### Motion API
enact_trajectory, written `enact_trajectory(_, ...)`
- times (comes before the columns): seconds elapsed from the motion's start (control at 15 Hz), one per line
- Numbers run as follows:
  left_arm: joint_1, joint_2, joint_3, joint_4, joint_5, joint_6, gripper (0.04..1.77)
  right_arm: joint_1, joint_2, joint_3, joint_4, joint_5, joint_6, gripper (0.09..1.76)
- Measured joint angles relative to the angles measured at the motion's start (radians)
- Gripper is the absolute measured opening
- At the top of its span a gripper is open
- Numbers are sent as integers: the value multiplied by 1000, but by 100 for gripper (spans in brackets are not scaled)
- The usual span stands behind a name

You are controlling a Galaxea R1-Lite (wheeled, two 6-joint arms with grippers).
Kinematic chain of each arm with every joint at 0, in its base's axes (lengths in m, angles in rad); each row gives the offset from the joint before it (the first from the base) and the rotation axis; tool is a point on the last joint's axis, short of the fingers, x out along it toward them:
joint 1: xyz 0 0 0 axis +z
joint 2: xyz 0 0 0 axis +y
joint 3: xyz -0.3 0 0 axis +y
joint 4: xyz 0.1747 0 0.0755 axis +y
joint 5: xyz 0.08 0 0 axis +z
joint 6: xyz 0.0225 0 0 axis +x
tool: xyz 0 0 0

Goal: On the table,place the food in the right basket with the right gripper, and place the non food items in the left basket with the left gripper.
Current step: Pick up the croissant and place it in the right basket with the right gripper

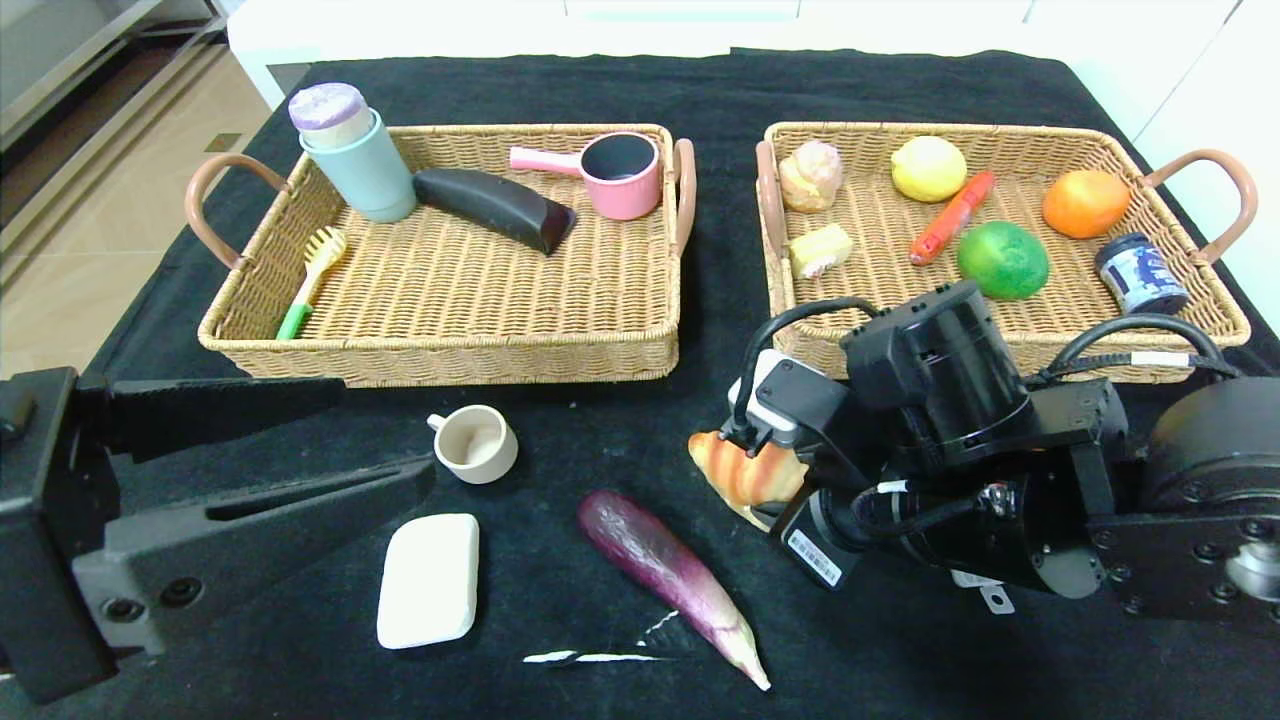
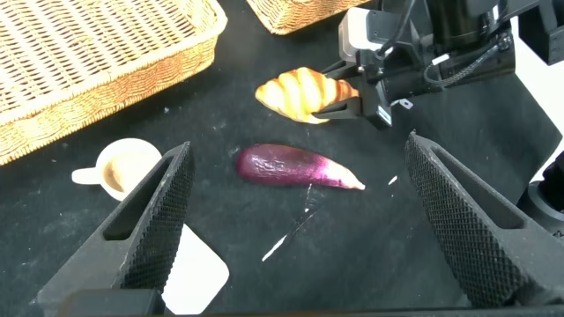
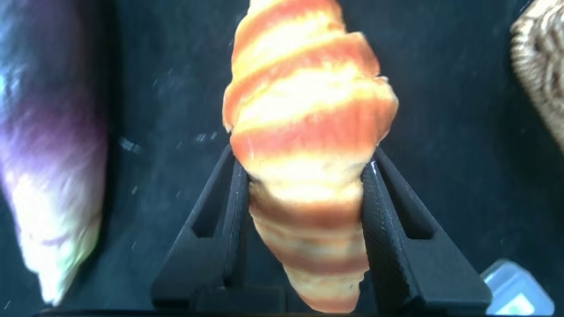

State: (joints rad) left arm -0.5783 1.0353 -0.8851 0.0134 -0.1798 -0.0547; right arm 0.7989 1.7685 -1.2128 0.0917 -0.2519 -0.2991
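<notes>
My right gripper (image 1: 742,458) is shut on a striped orange croissant (image 1: 745,478), low over the black cloth in front of the right basket (image 1: 1000,132). The right wrist view shows both fingers (image 3: 231,202) pressed on the croissant's (image 3: 308,132) sides. A purple eggplant (image 1: 660,555) lies just left of it. A beige cup (image 1: 475,443) and a white soap-like block (image 1: 430,580) lie nearer my left gripper (image 1: 385,430), which is open and empty at the front left. The left wrist view shows the eggplant (image 2: 291,165), the croissant (image 2: 300,94) and the cup (image 2: 123,167).
The left basket (image 1: 440,360) holds a mint bottle, a dark block, a pink pot and a small brush. The right basket holds several food items, among them a lemon, an orange and a lime, and also a small jar. A thin white strip (image 1: 590,657) lies near the front edge.
</notes>
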Motion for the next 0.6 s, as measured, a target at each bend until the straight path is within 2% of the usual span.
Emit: enact_trajectory(0.6, 1, 14, 4, -5, 1, 3, 172, 10, -114, -5, -5, -3, 7, 82)
